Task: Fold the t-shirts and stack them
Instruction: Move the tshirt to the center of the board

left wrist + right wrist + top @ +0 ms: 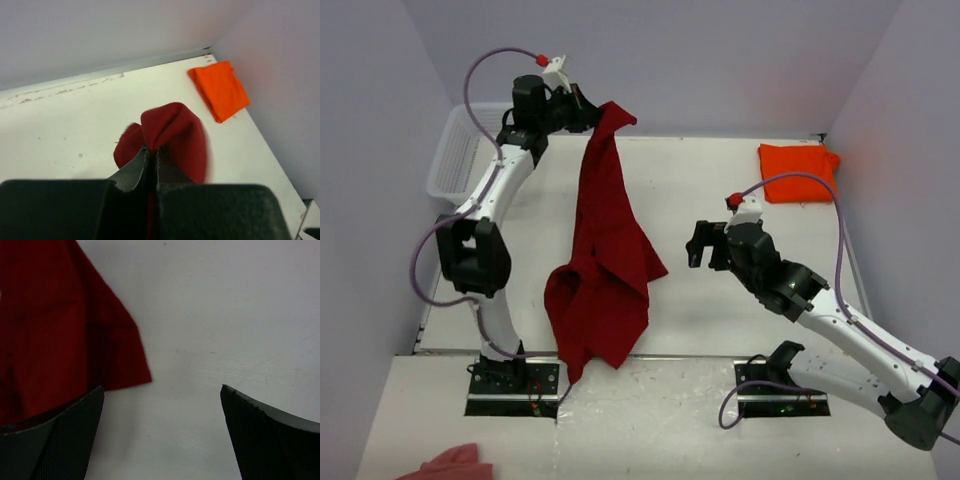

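Observation:
The dark crimson t-shirt (605, 260) hangs in a long drape from the far left of the table down to its near edge. My left gripper (595, 112) is shut on its top end, and in the left wrist view the red cloth (172, 131) bulges out past the pinched jaws of that gripper (152, 150). The orange t-shirt (798, 171) lies as a small folded rectangle at the far right corner, also visible as an orange t-shirt (220, 90) from the left wrist. My right gripper (698, 245) stands open just right of the crimson shirt's edge (75, 330), its jaws (162, 395) holding nothing.
A white mesh basket (455, 155) sits on the table's far left corner. A pale pink cloth scrap (455, 462) lies on the near floor at left. Grey walls close in behind and on both sides.

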Controlling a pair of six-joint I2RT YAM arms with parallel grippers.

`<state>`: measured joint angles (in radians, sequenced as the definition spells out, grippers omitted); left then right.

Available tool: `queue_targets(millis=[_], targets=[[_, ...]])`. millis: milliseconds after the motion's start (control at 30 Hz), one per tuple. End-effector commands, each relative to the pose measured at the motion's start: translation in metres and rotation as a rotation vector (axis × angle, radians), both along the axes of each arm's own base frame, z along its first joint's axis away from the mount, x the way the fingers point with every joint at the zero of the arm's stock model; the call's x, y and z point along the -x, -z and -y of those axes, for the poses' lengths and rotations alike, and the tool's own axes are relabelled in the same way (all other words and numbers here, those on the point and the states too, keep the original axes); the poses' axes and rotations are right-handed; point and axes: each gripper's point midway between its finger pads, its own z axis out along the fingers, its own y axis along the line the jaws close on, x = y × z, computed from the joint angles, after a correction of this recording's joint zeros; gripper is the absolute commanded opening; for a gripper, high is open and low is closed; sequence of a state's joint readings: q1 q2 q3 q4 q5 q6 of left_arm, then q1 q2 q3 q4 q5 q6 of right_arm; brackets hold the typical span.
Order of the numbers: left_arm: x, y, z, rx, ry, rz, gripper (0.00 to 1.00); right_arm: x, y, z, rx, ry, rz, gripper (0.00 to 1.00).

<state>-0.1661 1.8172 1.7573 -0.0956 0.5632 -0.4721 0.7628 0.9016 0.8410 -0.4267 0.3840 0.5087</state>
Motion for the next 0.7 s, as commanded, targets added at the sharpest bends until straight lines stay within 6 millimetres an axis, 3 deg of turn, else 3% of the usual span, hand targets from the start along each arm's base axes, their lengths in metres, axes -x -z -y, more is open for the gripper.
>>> queue_targets(millis=[0, 33, 100, 133, 233, 267, 300, 333, 367, 400, 433, 467, 500, 533, 567, 600, 667], targets=[[-0.04, -0.009, 0.009, 0.001, -0.009, 0.049, 0.0, -0.002, -0.014, 0.001, 0.0, 0.04, 0.019, 0.99], [-0.051, -0.023, 0.012, -0.003, 0.001, 0.086, 0.12, -0.001, -0.013, 0.002, 0.007, 0.041, 0.015, 0.99], [-0.074, 0.018, 0.013, -0.028, -0.012, 0.002, 0.44, -0.001, -0.011, 0.002, 0.019, 0.039, 0.013, 0.99], [-0.081, 0.021, 0.008, -0.047, -0.052, 0.002, 0.69, -0.001, -0.008, 0.002, 0.024, 0.034, 0.007, 0.99], [-0.076, 0.042, -0.011, -0.096, -0.163, -0.059, 0.83, 0.003, 0.002, -0.004, 0.029, 0.0, -0.029, 0.99], [-0.063, 0.018, -0.022, -0.093, -0.223, -0.029, 0.87, 0.01, 0.015, -0.013, 0.014, -0.049, -0.067, 0.99], [-0.054, 0.043, -0.032, -0.114, -0.273, -0.1, 0.89, 0.011, 0.02, -0.018, 0.002, -0.073, -0.075, 0.99], [-0.047, 0.041, -0.045, -0.13, -0.35, -0.107, 0.89, 0.011, 0.023, -0.025, -0.019, -0.092, -0.079, 0.99], [-0.024, 0.011, -0.055, -0.119, -0.386, -0.071, 0.87, 0.016, 0.034, -0.033, -0.038, -0.123, -0.114, 0.99], [-0.01, 0.039, -0.068, -0.155, -0.459, -0.133, 0.83, 0.016, 0.046, -0.041, -0.036, -0.145, -0.147, 0.99], [0.005, 0.036, -0.07, -0.146, -0.477, -0.142, 0.82, 0.015, 0.048, -0.051, -0.057, -0.172, -0.161, 0.99], [0.031, 0.011, -0.075, -0.13, -0.496, -0.1, 0.8, 0.019, 0.051, -0.065, -0.084, -0.233, -0.193, 0.97], [0.048, 0.035, -0.077, -0.176, -0.532, -0.148, 0.69, 0.019, 0.068, -0.078, -0.073, -0.263, -0.244, 0.93], [0.064, 0.041, -0.077, -0.204, -0.53, -0.171, 0.67, 0.02, 0.074, -0.087, -0.074, -0.289, -0.28, 0.9], [0.084, 0.032, -0.076, -0.205, -0.515, -0.151, 0.65, 0.019, 0.073, -0.099, -0.079, -0.316, -0.3, 0.88], [0.1, 0.058, -0.069, -0.246, -0.484, -0.203, 0.56, 0.026, 0.097, -0.112, -0.028, -0.346, -0.365, 0.84], [0.131, 0.088, -0.07, -0.295, -0.445, -0.278, 0.5, 0.029, 0.099, -0.135, 0.001, -0.391, -0.383, 0.81]])
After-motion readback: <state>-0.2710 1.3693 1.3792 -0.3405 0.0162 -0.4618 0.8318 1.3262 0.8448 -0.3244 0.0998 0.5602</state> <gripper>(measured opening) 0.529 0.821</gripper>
